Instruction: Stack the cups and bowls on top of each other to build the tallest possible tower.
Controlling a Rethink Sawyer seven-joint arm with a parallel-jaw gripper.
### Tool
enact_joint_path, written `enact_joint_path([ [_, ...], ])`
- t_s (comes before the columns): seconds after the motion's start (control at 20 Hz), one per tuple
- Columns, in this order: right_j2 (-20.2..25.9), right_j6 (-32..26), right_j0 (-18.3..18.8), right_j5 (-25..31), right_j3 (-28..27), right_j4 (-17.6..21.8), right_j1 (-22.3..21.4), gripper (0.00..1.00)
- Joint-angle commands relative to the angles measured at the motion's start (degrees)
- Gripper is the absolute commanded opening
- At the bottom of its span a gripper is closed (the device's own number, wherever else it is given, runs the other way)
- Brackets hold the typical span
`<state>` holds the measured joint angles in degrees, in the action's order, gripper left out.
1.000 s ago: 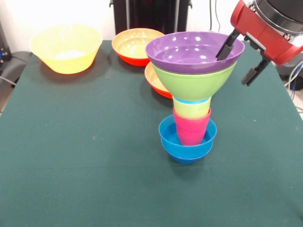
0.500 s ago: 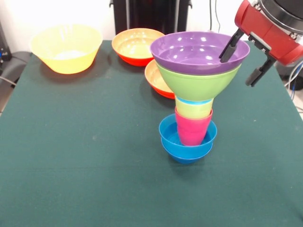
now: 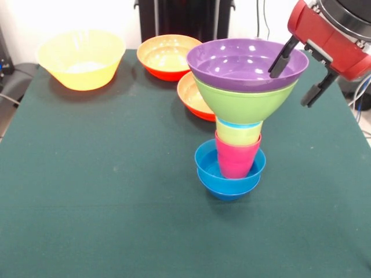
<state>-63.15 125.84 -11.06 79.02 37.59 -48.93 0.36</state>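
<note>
A: We see the tower (image 3: 235, 124) right of center in the frame, standing on the green surface (image 3: 104, 208). At its base two small blue bowls (image 3: 229, 184) sit nested, with the pink cup (image 3: 236, 159) upright inside them.

B: Above that we make out the yellow cup (image 3: 239, 133) and a thin light blue rim (image 3: 237, 123) — then the lime green bowl (image 3: 240, 104), and the purple bowl (image 3: 246, 62) nested in it at the top.

A: The upper part leans a little toward the right of the frame. The gripper (image 3: 298, 72) comes in from the upper right; its jaws are spread, one finger inside the purple bowl's right rim, the other outside it, clear of the wall as far as we can tell.

B: So we call them open, straddling the rim — not clamped.

A: At upper left sits the large yellow bowl (image 3: 81, 58); one orange bowl (image 3: 165, 55) is at top center, and a second orange bowl (image 3: 194, 98) shows partly behind the tower.
</note>
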Motion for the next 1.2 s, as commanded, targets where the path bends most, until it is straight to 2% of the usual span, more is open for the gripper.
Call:
enact_joint_path([
  [0.05,5.68,2.21,2.37,-7.4,-0.93,6.05,1.9,1.0],
  [0.45,7.18,-0.49,2.71,-11.27,1.3,6.93,1.55,1.0],
  [1.2,10.2,-0.89,2.85,-11.34,2.58,9.71,0.02,1.0],
])
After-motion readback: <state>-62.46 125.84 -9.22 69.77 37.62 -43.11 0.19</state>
